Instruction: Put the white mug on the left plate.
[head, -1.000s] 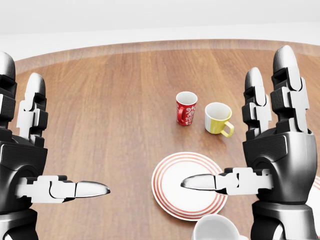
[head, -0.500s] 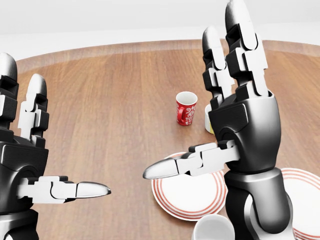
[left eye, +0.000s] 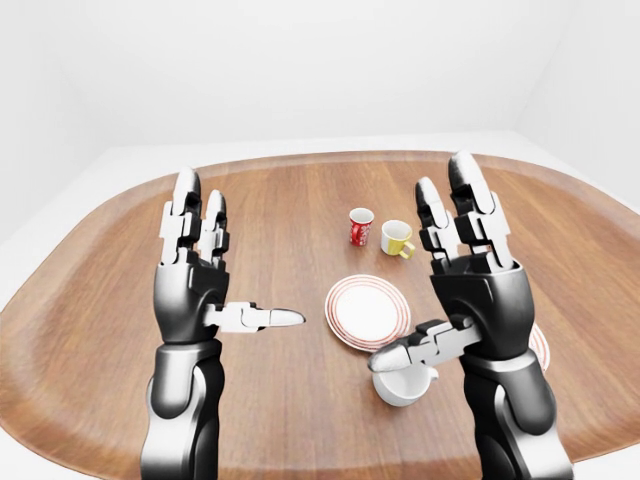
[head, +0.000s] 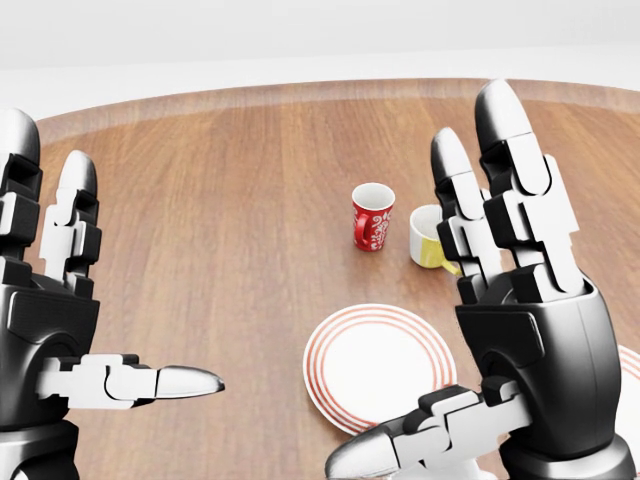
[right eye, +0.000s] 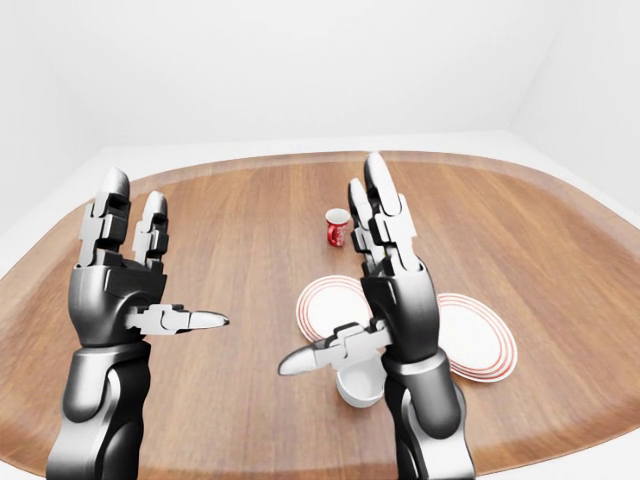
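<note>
- Left-eye view shows the broad oval wooden table (left eye: 280, 200) with a paler raised rim, filling most of the picture; bare wood lies wide along its left side and toward the top.
- Right hand (left eye: 470, 285), black and silver, stands upright with fingers spread wide and thumb jutting left, gripping nothing; its thumb hangs just above the white mug.
- Left hand (left eye: 200, 285) stands likewise on the left, fingers wide, thumb pointing right, holding nothing, well apart from all crockery.
- Left white plate with red rings (left eye: 367, 311) lies flat and bare near the table's middle.
- Right red-ringed white plate (right eye: 470, 335) lies beside it, partly hidden behind the right arm.
- White mug (left eye: 402, 382), plain, glossy and upright, stands on the wood just below the left plate's lower edge.
- Yellow mug with white inside (left eye: 396, 238) stands upright above the plates, handle to the right.
- Red patterned cup (left eye: 360, 227) stands just left of it.
</note>
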